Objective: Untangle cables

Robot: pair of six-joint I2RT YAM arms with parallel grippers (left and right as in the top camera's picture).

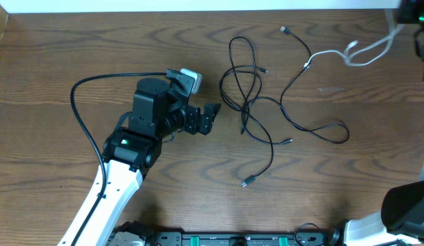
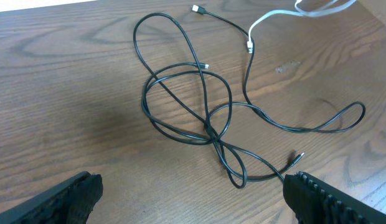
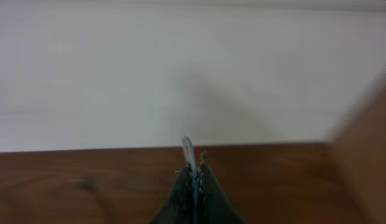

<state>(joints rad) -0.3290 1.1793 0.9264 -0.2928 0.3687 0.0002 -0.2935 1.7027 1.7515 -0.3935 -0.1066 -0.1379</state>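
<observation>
Several thin black cables (image 1: 245, 96) lie tangled on the wooden table, right of center; they also show in the left wrist view (image 2: 193, 109). One black cable (image 1: 314, 126) runs on to the right, and near its upper end is the plug of a white cable (image 1: 362, 53). My left gripper (image 1: 212, 116) is open and empty, just left of the tangle; in its wrist view (image 2: 192, 186) the fingers stand wide apart over bare wood. My right gripper (image 1: 405, 14) is at the far right corner, shut (image 3: 194, 169) on the white cable (image 3: 188, 149), which it holds off the table.
The left arm's thick black cable (image 1: 78, 102) loops over the table's left side. The right arm's base (image 1: 403, 212) is at the front right. A white wall (image 3: 180, 74) runs behind the table's far edge. A rail (image 1: 232, 239) lines the front edge.
</observation>
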